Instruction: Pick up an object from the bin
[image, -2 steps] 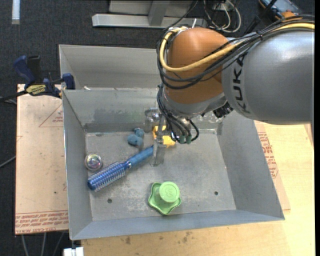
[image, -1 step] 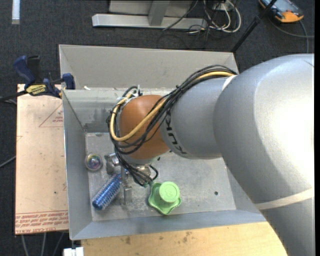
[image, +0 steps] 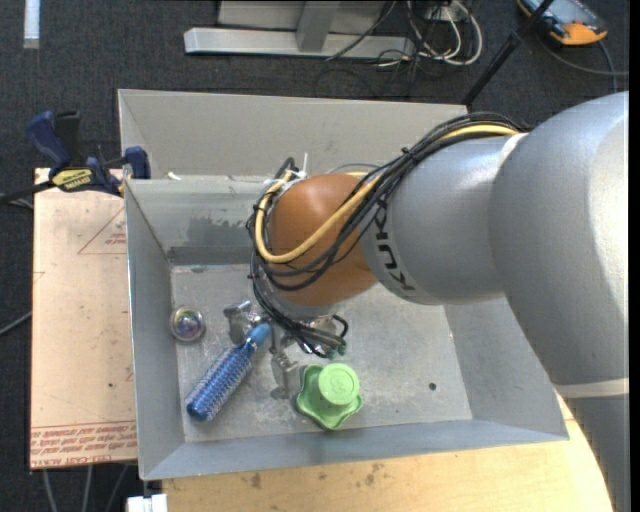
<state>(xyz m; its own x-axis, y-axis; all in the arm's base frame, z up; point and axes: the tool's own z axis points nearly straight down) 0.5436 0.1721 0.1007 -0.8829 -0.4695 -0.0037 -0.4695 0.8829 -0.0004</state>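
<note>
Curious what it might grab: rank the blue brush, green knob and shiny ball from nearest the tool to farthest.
1. Blue brush: its handle end lies at the tool.
2. Green knob: close by, toward the view's lower right.
3. Shiny ball: alone, toward the view's left.

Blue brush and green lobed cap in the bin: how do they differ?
The blue brush is long and slim with a bristled head; the green cap is squat, round and lobed. The brush lies slanted, its thin end towards the gripper; the cap has no long axis. In the camera view the brush is left of the gripper, the cap right. Both rest on the bin floor near its front wall.
</note>
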